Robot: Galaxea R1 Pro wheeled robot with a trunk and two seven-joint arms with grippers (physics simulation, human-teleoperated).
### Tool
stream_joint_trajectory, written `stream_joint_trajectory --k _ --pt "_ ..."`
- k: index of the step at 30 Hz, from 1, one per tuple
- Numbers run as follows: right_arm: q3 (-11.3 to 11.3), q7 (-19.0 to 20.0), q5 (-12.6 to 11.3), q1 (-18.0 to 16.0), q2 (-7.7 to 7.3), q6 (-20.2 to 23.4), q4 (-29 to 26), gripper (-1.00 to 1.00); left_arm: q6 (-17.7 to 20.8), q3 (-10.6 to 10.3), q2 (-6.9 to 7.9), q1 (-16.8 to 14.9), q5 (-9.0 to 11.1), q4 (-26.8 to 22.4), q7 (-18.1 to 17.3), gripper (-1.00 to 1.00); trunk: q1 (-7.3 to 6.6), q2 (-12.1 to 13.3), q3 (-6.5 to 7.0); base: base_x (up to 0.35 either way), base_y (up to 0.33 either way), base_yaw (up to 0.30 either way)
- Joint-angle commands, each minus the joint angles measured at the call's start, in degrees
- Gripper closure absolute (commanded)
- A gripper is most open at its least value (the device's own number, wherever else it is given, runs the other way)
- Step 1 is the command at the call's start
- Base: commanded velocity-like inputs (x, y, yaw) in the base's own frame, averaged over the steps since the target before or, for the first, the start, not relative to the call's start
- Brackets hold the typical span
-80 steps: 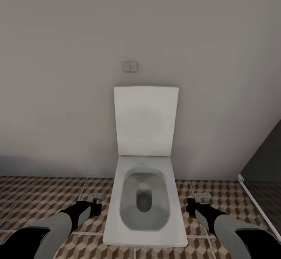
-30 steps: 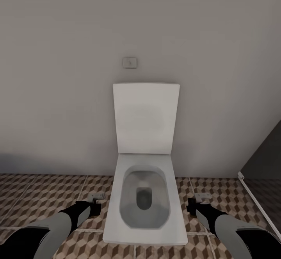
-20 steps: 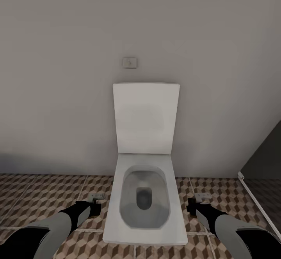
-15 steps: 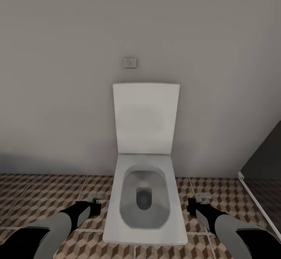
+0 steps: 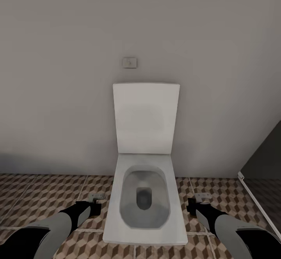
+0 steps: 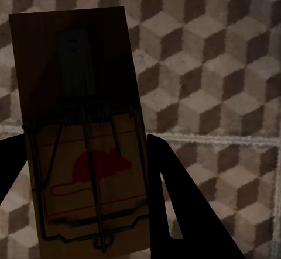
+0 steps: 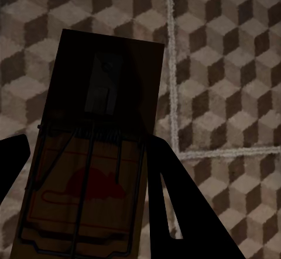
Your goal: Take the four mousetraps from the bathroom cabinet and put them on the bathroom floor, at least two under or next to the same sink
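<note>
I hold one mousetrap in each hand above the bathroom floor (image 5: 43,196), which is tiled in a brown and beige cube pattern. My left gripper (image 6: 82,154) is shut on a mousetrap (image 6: 79,101), a brown board with a wire spring and a red mouse print. My right gripper (image 7: 88,154) is shut on a second mousetrap (image 7: 105,95) of the same kind. In the head view the left gripper (image 5: 95,201) and right gripper (image 5: 197,201) hang low on either side of a toilet. The cabinet and the sink are out of view.
A white toilet (image 5: 144,212) with its lid raised stands straight ahead against a grey wall, with a flush plate (image 5: 129,62) above it. A dark panel with a white frame (image 5: 253,200) runs along the right. Tiled floor lies on both sides of the toilet.
Since the earliest frame the whole picture has shifted slightly, so the camera moved. Over the last second the arms and both traps have kept still.
</note>
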Motion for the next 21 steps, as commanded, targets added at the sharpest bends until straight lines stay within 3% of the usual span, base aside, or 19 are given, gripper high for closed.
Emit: stream_joint_trajectory --k 1,21 --pt "0.25 -0.22 0.11 -0.05 0.01 0.2 0.06 1.0 0.24 -0.39 0.0 -0.03 0.44 -0.03 -0.06 1.0 -0.01 -0.02 -0.04 0.0 0.0 0.0" --pt "0.25 -0.21 0.11 -0.05 -0.04 0.2 0.06 1.0 0.32 -0.39 0.08 -0.03 0.44 -0.03 -0.07 1.0 -0.01 -0.02 -0.05 0.0 0.0 0.0"
